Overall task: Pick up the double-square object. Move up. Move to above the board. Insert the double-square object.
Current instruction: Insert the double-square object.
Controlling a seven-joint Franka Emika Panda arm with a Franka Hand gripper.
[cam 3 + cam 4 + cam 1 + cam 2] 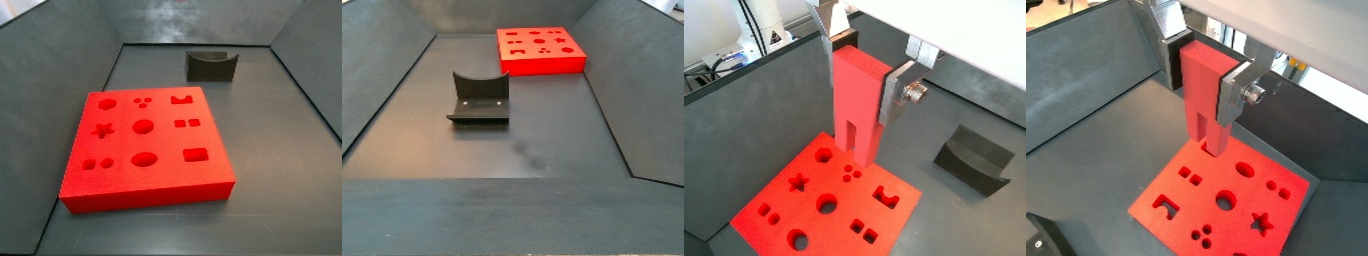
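The double-square object (pixel 855 100) hangs upright, its long axis vertical, clamped between the fingers (pixel 898 95) of the gripper (pixel 1204 75) high over the board (pixel 140 140). Both side views show neither; the paired square holes likely lie straight below.

On the dark grey floor (pixel 267 140) lie the board (pixel 134 190) and, well apart from it, the fixture (pixel 211 66). The gripper (pixel 865 85) hangs above the board.
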